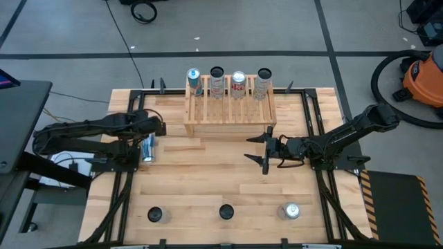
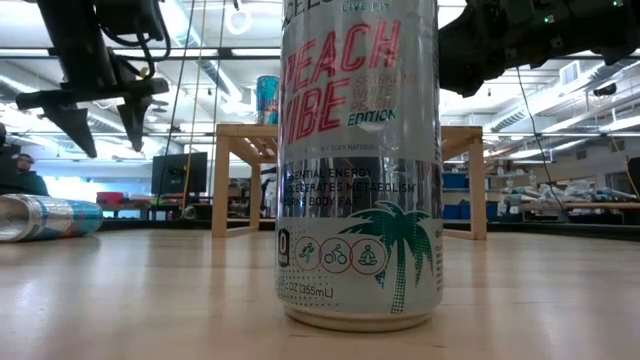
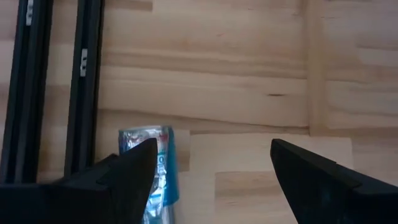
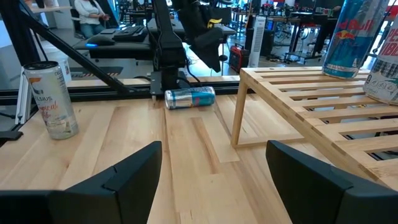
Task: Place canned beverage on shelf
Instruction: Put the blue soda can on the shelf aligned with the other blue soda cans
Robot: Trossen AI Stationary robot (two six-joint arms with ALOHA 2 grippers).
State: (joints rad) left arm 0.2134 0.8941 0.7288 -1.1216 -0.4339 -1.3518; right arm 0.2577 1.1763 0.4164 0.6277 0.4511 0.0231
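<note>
A silver and blue canned beverage lies on its side on the table's left part, beside a black rail; it also shows in the low view and the left wrist view. My left gripper hangs open above it, fingers pointing down, one finger in front of part of the can. The light-wood shelf stands at the far middle with several cans upright along its far edge. My right gripper waits open and level in front of the shelf, pointing toward the table's left.
Three cans stand along the near edge: two dark-topped ones and a silver one. The middle can fills the middle of the low view. Black rails run along both table sides. Bare planks lie between shelf and near cans.
</note>
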